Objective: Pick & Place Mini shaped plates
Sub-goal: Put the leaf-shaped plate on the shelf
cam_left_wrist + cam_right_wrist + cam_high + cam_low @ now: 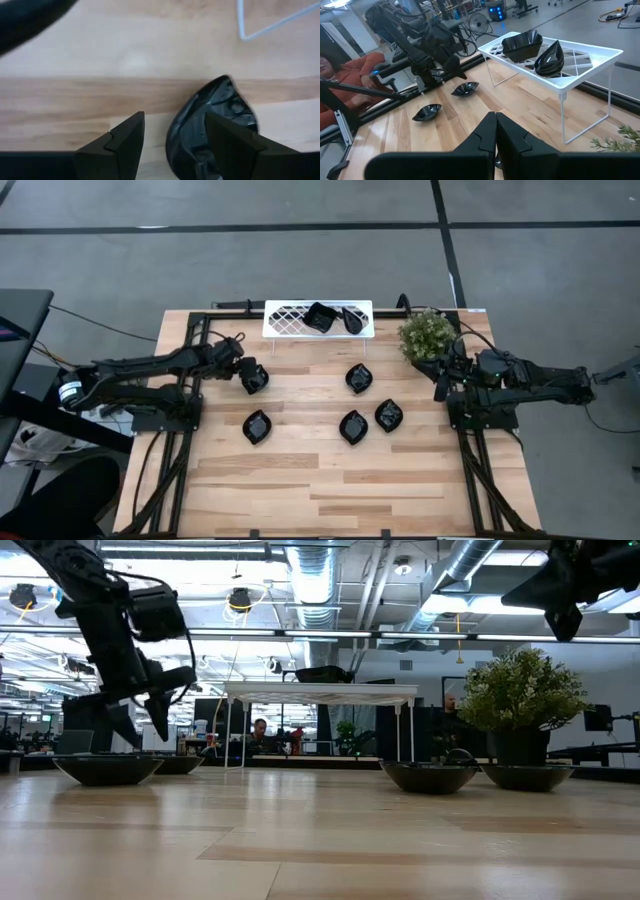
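Several small glossy black mini plates lie on the wooden table: one (256, 380) under my left gripper, and others at the near left (258, 426), centre (358, 378), (352, 426) and right (388, 415). Two more (320, 317), (352, 318) sit on the white lattice tray (290, 320) at the far edge. My left gripper (250, 375) is open and hovers just above the leaf-shaped plate (220, 107); in its wrist view one finger (230, 145) stands over the plate and the other (125, 145) over bare wood. My right gripper (496, 131) is shut and empty, raised at the table's right side.
A potted green plant (428, 333) stands at the far right, beside my right arm. The tray stands on thin wire legs (564, 117). A person in an orange sleeve (350, 70) is beyond the table's left side. Bare wood lies along the near edge (320, 500).
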### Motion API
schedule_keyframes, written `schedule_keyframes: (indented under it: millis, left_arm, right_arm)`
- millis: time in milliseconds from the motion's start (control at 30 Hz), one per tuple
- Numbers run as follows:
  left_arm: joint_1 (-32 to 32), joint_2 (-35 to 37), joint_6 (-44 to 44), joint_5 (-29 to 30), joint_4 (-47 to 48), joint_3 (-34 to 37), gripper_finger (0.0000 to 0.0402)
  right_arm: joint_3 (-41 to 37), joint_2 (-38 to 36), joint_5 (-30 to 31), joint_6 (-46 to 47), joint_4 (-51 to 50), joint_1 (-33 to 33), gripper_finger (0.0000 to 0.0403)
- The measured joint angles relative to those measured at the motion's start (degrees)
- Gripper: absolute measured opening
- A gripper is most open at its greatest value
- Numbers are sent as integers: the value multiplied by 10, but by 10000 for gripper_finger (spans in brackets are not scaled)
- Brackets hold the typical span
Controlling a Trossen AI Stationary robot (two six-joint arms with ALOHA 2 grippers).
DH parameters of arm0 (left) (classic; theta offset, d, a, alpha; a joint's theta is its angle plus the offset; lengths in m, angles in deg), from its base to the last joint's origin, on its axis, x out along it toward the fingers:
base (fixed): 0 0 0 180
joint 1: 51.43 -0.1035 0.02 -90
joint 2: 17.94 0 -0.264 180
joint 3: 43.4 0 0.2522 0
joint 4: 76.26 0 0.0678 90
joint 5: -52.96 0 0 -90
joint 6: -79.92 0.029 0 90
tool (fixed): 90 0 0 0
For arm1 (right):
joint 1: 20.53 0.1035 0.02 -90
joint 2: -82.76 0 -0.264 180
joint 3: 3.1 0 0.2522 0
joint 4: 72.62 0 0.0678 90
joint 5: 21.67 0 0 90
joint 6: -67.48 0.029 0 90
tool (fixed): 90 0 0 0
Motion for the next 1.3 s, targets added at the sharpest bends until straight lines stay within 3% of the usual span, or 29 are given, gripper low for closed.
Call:
schedule_keyframes:
  millis: [200, 500, 1033, 1300]
  left_arm:
    - [-1, 0, -25, -40, -34, 39, 209]
    - [-1, -2, -30, -40, -65, 41, 209]
    - [0, -89, -36, -44, -115, 39, 209]
    - [-2, -78, -36, -44, -115, 40, 209]
  right_arm:
    - [0, 0, 0, 0, 0, 0, 1]
    - [0, 0, 0, 0, 0, 0, 1]
    - [0, 0, -1, 0, 0, 0, 1]
    - [0, 0, -1, 1, 0, 0, 1]
